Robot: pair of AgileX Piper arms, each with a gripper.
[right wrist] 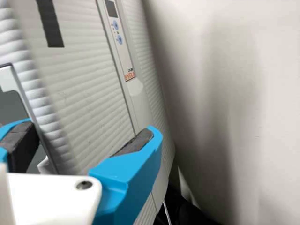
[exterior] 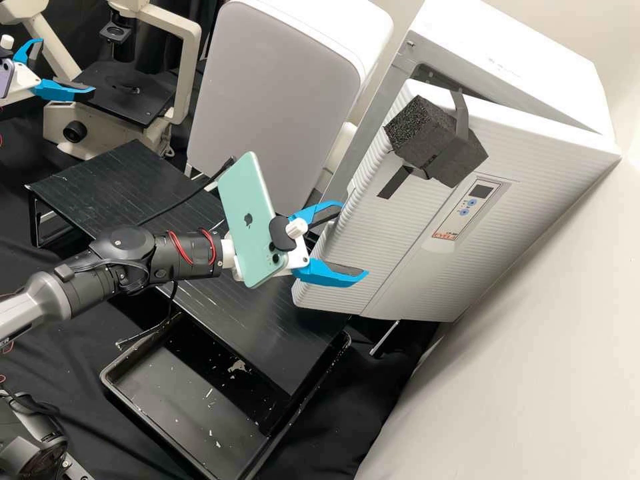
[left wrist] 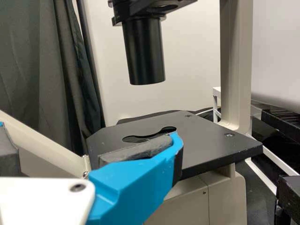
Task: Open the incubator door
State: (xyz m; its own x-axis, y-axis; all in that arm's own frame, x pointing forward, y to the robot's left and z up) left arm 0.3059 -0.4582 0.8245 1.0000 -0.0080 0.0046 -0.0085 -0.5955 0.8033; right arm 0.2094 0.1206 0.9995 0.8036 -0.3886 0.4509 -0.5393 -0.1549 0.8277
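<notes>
The incubator door [exterior: 393, 267] is partly open at the right of the scene: its left edge stands away from the cabinet [exterior: 533, 73], its right edge close against it. A foam block [exterior: 437, 143] is strapped to the upper front face of the door. The right gripper [exterior: 353, 239] is located at the door's left edge, fingers wide apart, nothing gripped between them; contact with the door cannot be determined. The left gripper [exterior: 65, 67] is at the far left, beside the microscope stage [exterior: 130, 97], fingers wide apart and empty.
</notes>
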